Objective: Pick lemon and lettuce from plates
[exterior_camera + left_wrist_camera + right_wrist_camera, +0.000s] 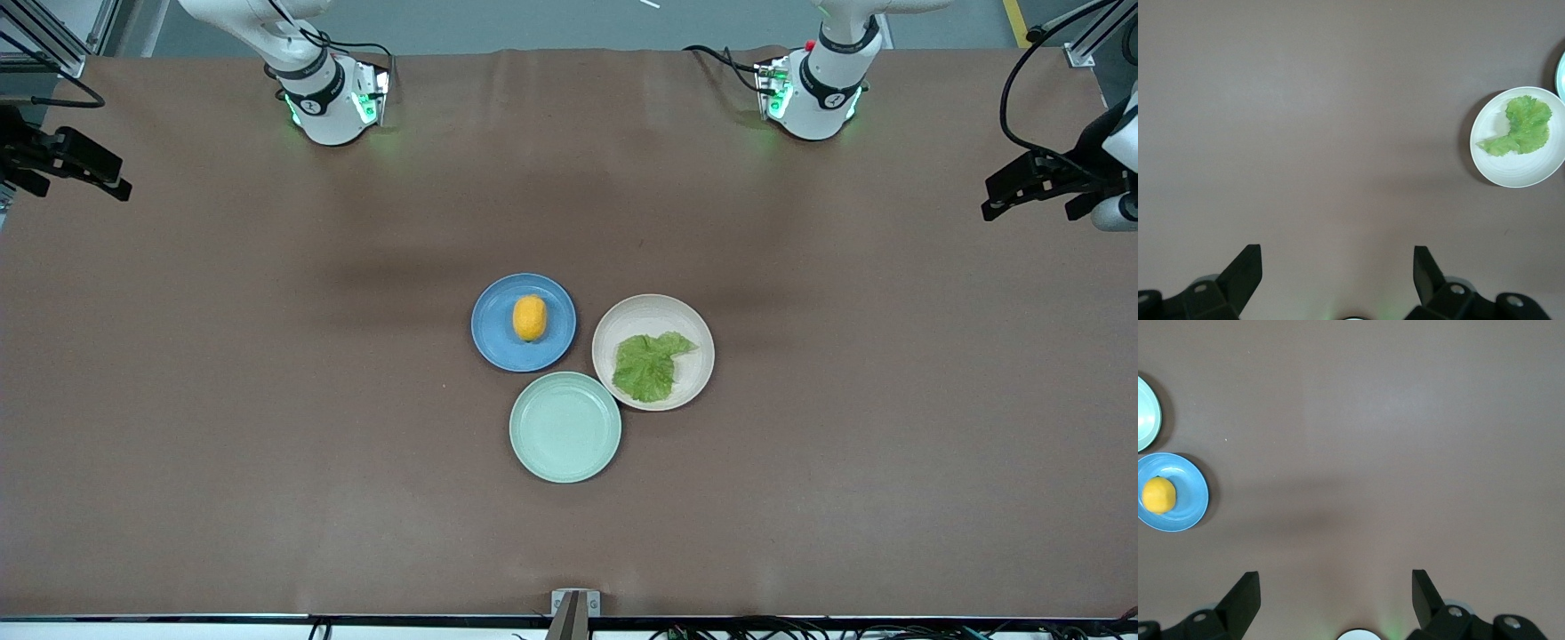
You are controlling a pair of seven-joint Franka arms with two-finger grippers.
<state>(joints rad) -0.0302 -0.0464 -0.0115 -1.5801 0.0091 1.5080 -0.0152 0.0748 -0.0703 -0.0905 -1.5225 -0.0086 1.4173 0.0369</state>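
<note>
The lemon [530, 317] lies on the blue plate [498, 342]. The lettuce [649, 364] lies flat on the beige-pink plate [653, 316], which stands beside the blue one toward the left arm's end. My left gripper [1000, 200] hangs open and empty in the air at the left arm's end of the table. Its wrist view shows its open jaws [1338, 257] over bare table, with the lettuce [1519, 127] on its plate [1515, 170] off to one side. My right gripper [111, 182] hangs open and empty at the right arm's end. Its wrist view shows its open jaws [1336, 580], the lemon [1159, 495] and the blue plate [1195, 497].
An empty pale mint-green plate [565, 427] stands nearer to the front camera than the other two and touches them. It also shows at the edge of the right wrist view [1146, 413]. Brown table covering [267, 400] spreads wide around the plates.
</note>
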